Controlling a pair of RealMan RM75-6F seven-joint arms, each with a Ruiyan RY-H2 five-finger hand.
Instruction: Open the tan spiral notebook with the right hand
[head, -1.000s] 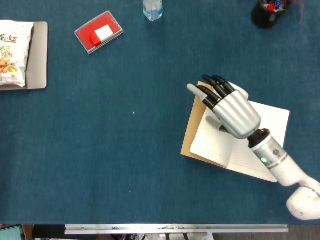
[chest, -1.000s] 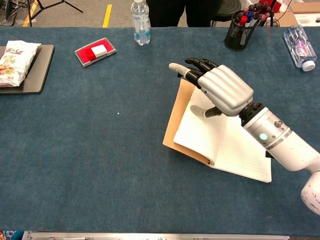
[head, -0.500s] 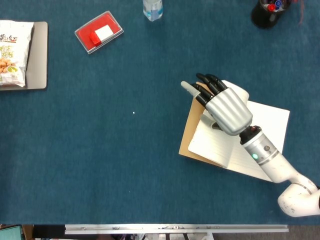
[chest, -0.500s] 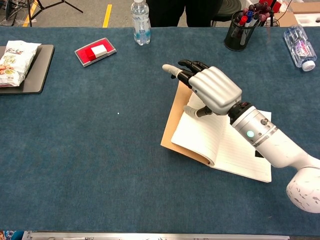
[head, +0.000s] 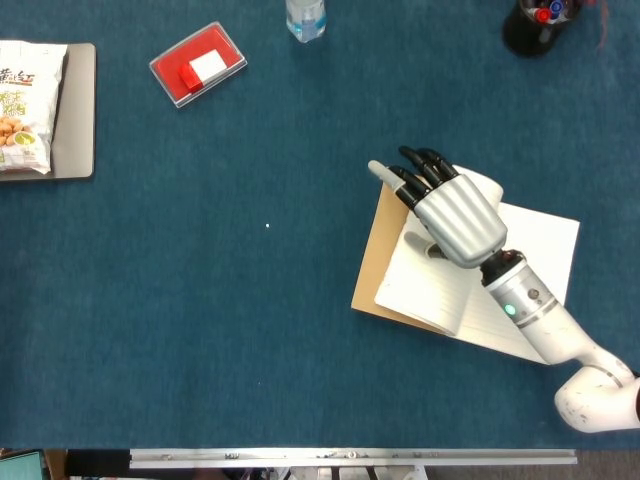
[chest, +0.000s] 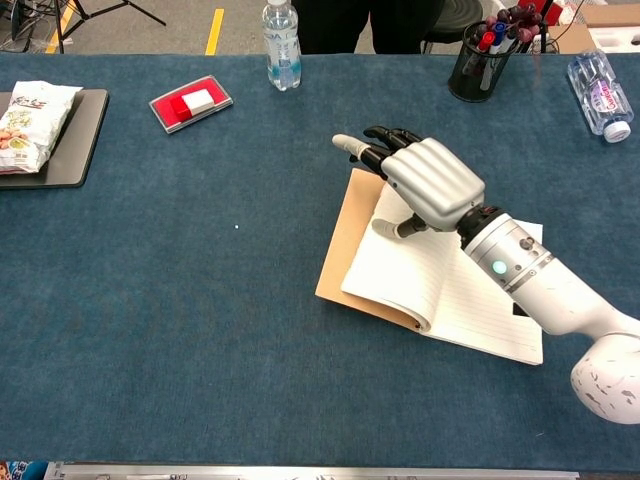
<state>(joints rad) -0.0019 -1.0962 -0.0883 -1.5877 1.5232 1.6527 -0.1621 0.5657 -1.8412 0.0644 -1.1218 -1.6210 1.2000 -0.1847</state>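
- Right hand (head: 455, 215) is over the upper part of the tan spiral notebook (chest: 440, 290), palm down, fingers stretched out and lying close together, pointing toward the far left corner of the book.
- Thumb tucked under toward the paper; in the chest view it seems to touch the lined page, but whether it actually pinches a sheet I cannot tell. Nothing is plainly held.
- The notebook lies right of centre on the blue worktop (head: 250, 330), skewed at an angle, and it is already open: white lined pages face up on both sides of the fold.
- A tan cover (head: 372, 270) pokes out flat along the left edge, beneath the white pages.
- The top left page looks slightly lifted or curled under the hand, not fully pressed down, so the spread isn't quite settled.
- My read: the opening itself is essentially done. What's left, at most, is smoothing that left leaf flat and taking the hand clear.
- Left hand is not in either view, which suits a right-hand-only job.
- Off to the sides, well apart from the action: a red box (head: 197, 64), a water bottle (chest: 281, 32) at the far edge, a pen cup (chest: 482, 55), and a snack bag (head: 22, 105) on a dark tray (head: 78, 110) at far left.
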